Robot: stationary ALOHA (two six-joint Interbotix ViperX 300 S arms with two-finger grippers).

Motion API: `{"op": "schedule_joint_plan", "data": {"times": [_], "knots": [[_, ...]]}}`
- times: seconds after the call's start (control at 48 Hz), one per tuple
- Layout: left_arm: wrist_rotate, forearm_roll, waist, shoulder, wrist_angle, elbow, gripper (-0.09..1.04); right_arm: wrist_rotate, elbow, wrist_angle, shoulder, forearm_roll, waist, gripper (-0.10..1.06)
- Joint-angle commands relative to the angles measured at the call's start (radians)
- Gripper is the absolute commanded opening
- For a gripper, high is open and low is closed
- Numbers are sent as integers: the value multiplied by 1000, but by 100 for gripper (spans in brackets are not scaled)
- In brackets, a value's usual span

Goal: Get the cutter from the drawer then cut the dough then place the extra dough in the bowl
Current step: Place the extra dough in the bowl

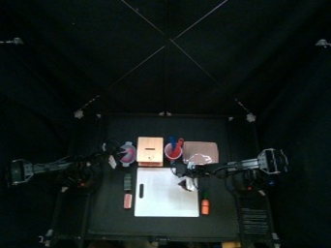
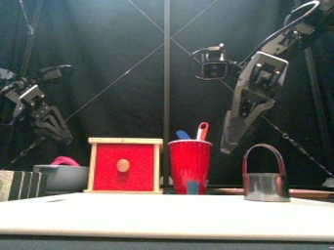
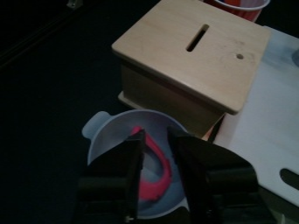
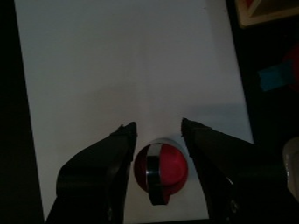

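A strip of pink dough [image 3: 149,175] lies in the blue-grey bowl [image 3: 111,131], which stands left of the wooden box [image 2: 124,166]. My left gripper [image 3: 158,144] hangs just over the bowl, open, with the strip showing in the gap between its jaws. The round metal cutter [image 2: 265,186] stands on the white board [image 4: 128,61] with a red dough disc inside it. Above the cutter [image 4: 159,166] my right gripper [image 4: 158,131] is open and holds nothing.
The red cup [image 2: 189,161] with toy knives stands right of the box, and the pink tray [image 1: 203,151] lies right of the cup. Two small toys lie near the board, an orange one [image 1: 203,205] at its right edge and a pink-and-white one [image 1: 127,201] to its left.
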Motion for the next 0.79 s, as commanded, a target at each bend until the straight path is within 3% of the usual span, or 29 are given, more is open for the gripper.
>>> {"op": "schedule_joint_plan", "data": {"times": [0.021, 0.229, 0.354, 0.646, 0.792], "knots": [[-2, -29, -3, -5, -28, -40, 87, 0, -17, -6, -29, 5, 2, 82], [-2, -57, -57, -5, -84, -86, 87, -2, -31, -6, -31, 0, 2, 82], [0, -57, -144, -6, -127, -143, 87, -2, -52, -49, -43, 2, 0, 82], [5, 54, -471, 52, -199, -189, 87, -5, 14, -488, -81, -12, -3, 82], [8, 183, -526, 81, -264, -176, 87, -3, 78, -696, -84, -17, 2, 82]]}}
